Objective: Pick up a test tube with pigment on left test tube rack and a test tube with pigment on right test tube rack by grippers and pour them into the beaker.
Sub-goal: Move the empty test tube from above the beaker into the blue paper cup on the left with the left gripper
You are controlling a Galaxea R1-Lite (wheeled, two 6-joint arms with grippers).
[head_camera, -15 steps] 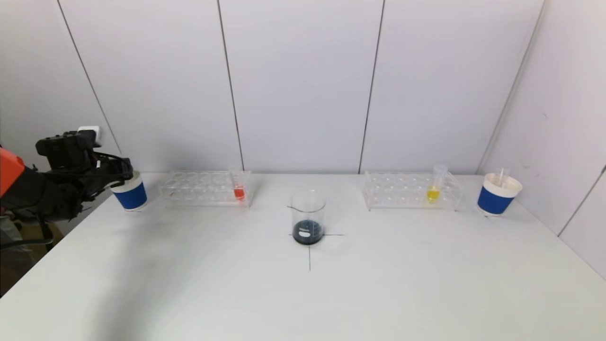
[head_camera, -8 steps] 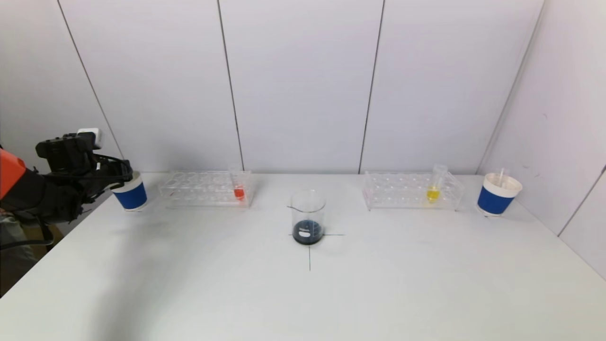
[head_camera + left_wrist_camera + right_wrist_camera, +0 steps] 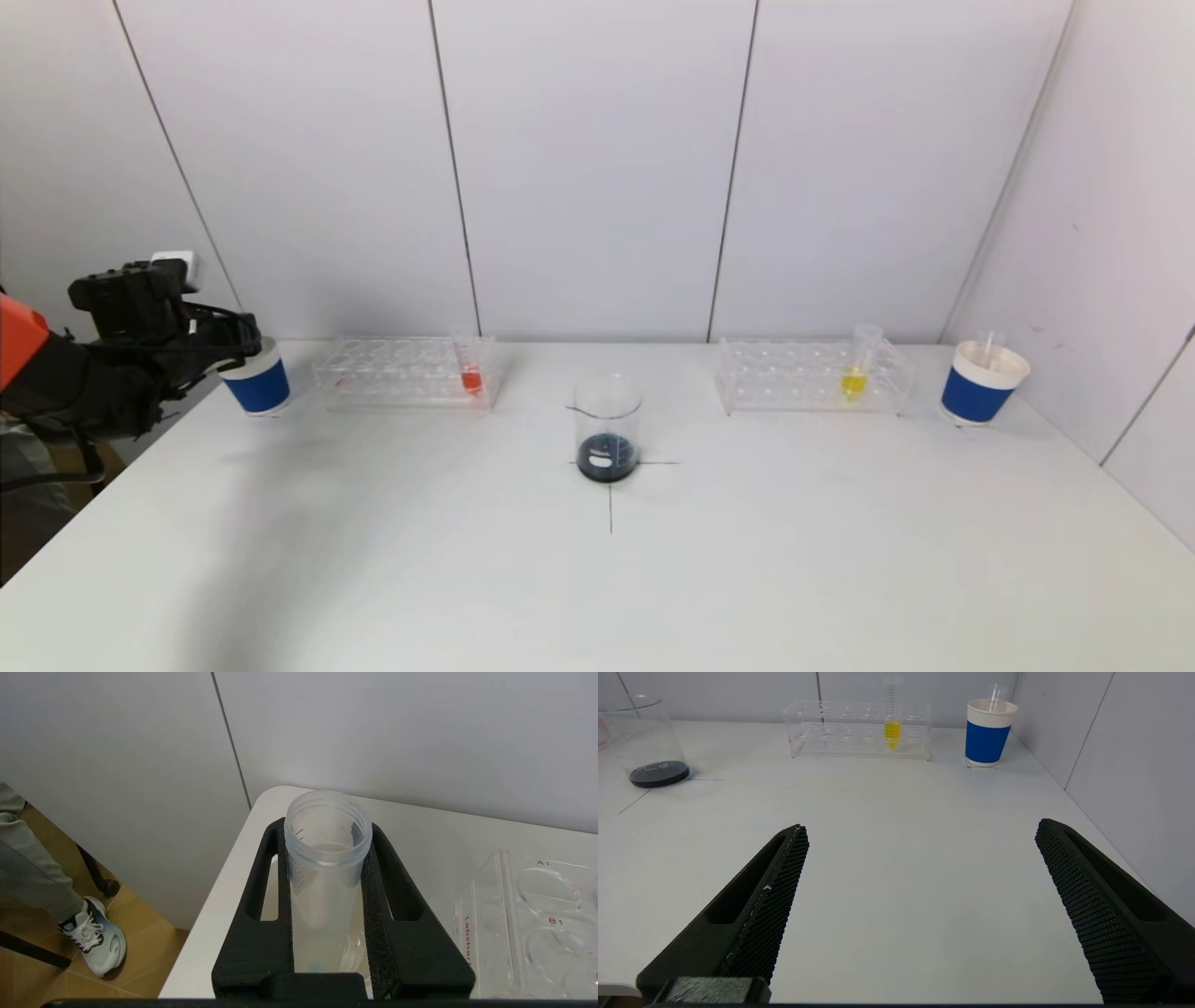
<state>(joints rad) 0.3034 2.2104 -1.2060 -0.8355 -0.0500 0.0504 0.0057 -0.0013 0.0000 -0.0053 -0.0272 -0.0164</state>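
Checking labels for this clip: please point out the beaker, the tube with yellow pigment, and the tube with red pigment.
beaker point(image 3: 607, 425), head view, clear glass wall.
yellow pigment tube point(image 3: 854, 381), head view, yellow-filled lower part.
red pigment tube point(image 3: 471, 379), head view, red-filled bottom.

White rectangular table point(image 3: 597, 597), marked with a thin black cross at mid-width. Standing on it: glass beaker point(image 3: 607, 427) (dark liquid inside), two clear plastic racks point(image 3: 401, 371) point(image 3: 810, 376), two blue paper cups point(image 3: 258, 379) point(image 3: 982, 384) at the far corners.

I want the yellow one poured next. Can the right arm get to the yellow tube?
Probably yes. The right gripper is open and empty, and only bare table lies between it and the yellow tube, upright in its rack.
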